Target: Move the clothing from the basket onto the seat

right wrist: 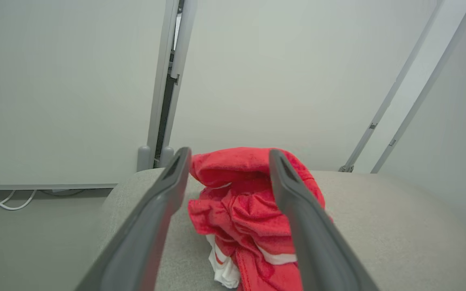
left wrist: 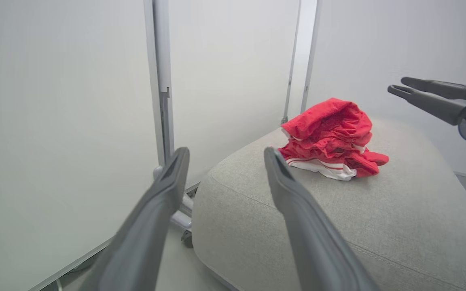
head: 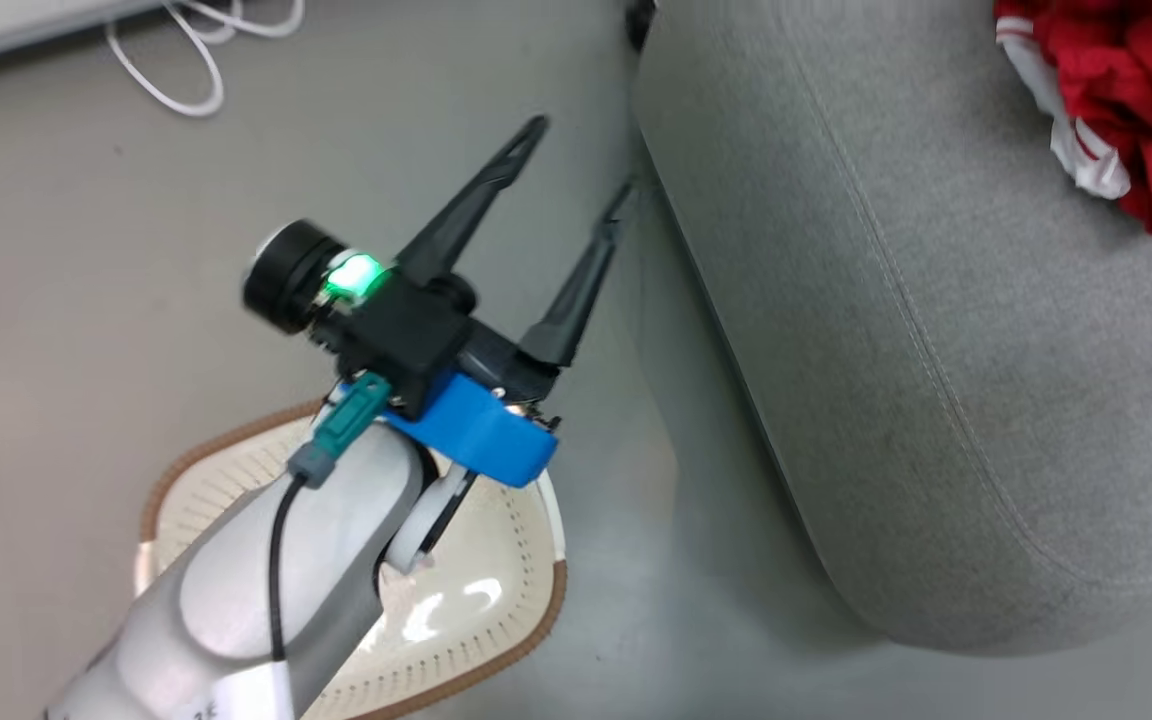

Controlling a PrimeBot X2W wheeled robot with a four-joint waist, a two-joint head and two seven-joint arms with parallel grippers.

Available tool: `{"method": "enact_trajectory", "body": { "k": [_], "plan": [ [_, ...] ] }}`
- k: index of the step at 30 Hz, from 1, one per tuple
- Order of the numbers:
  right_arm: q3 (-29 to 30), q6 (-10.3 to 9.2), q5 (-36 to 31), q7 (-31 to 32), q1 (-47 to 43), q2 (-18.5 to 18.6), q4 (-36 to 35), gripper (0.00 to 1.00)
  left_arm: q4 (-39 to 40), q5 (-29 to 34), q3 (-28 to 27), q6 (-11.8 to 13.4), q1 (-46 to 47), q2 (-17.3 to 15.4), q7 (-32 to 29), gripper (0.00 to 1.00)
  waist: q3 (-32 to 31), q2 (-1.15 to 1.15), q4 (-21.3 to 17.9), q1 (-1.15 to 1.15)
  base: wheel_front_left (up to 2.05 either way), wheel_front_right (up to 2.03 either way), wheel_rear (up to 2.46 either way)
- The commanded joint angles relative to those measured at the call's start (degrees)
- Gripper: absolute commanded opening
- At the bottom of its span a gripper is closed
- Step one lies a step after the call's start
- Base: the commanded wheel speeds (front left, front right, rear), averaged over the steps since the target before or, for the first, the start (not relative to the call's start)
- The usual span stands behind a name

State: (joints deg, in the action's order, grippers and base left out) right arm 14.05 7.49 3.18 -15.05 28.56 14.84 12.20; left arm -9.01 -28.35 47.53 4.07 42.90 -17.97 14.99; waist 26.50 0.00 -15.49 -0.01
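I log a grey floor (head: 86,300) in the head view, with white cable loops (head: 186,108) lying on it at 11 o'clock, close to a pale ledge (head: 26,20). The left wrist view shows pale wall panels (left wrist: 55,121), a grey upright post (left wrist: 162,81) at 11 o'clock, two slimmer posts (left wrist: 303,52) at 1 o'clock and a dark caster (left wrist: 187,239) near 7 o'clock. In the right wrist view, more white cable (right wrist: 2,208) lies on the floor at 8 o'clock.

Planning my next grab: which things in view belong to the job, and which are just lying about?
Job: clothing, piled on the seat; basket on the floor; left gripper, open; right gripper, open.
Lying about: white cables on the floor; partition panels behind the seat.
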Motion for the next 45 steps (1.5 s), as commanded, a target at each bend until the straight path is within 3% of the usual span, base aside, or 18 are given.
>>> {"method": "enact_trajectory", "body": {
  "k": [1, 13, 23, 34, 45],
  "plan": [
    [-0.51, 0.01, 0.36, -0.19, -1.28, -0.4, -0.35, 1.0, 0.31, 0.54, -0.91, 0.24, -1.27, 0.08, 0.25, 1.0, -4.9, 0.0, 3.45, 0.01, 0.0, 0.0, 0.0],
    [-10.43, 0.01, 0.65, -0.19, -6.93, -4.91, -2.5, 1.0, 0.56, 7.43, -23.31, -2.18, -17.7, 4.38, 0.27, 1.0, -16.03, 0.0, 11.1, 0.01, 0.0, 0.0, 0.0],
    [-13.67, 0.01, 1.2, -0.19, -14.19, -8.22, -1.15, 1.0, -0.05, 12.78, -37.44, -5.57, -30.2, 9.01, 0.21, 1.0, -22.83, 0.0, 13.36, 0.01, 0.0, 0.0, 0.0],
    [-14.58, 0.01, 2.38, -0.19, -21.78, -10.45, -0.13, 1.0, 0.86, 16.98, -44.56, -9.67, -38.64, 13.51, 0.21, 1.0, -26.46, 0.0, 14.07, 0.01, 0.0, 0.0, 0.0],
    [-14.65, 0.01, 3.01, -0.19, -25.8, -11.66, 0.08, 1.0, -1.01, 17.86, -45.43, -11.34, -41.65, 14.83, 0.21, 1.0, -28.13, 0.0, 15.05, 0.01, 0.0, 0.0, 0.0]
  ]
}}
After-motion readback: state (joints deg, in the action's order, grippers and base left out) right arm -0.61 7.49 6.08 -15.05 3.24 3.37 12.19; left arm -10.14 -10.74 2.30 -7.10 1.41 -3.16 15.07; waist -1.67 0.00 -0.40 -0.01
